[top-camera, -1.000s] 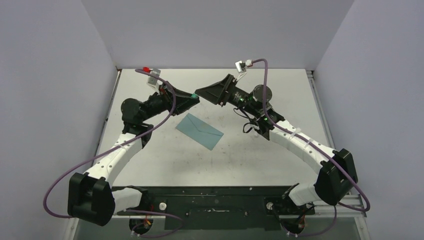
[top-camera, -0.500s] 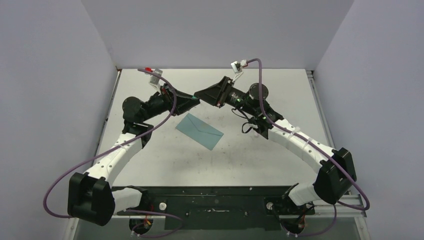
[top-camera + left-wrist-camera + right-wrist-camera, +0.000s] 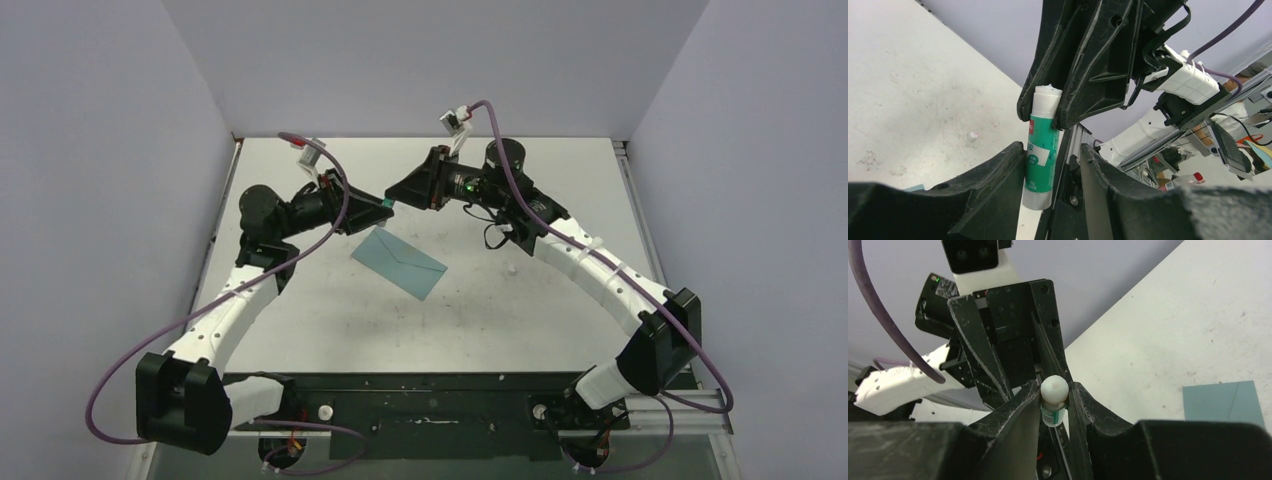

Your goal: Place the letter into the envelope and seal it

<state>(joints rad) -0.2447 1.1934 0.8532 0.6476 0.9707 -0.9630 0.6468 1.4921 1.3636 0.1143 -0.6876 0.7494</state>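
While the two arms [image 3: 250, 290] [image 3: 600, 275] are reaching over the one table [image 3: 560, 320], their tips are meeting above its far middle. One teal envelope [image 3: 398, 262] is lying flat near the centre, just nearer than that meeting point. The left gripper [image 3: 1050, 155] is open around the green body of the single glue stick [image 3: 1040, 160], and the right gripper [image 3: 1054, 390] is pinching its white end. One small white bit [image 3: 510, 268] is lying right of the envelope.

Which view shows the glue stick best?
Left wrist: the glue stick shows nearly full length, with green label and white end. Right wrist shows mainly its white, rounded end, seen end-on. Top external shows just a small green speck.
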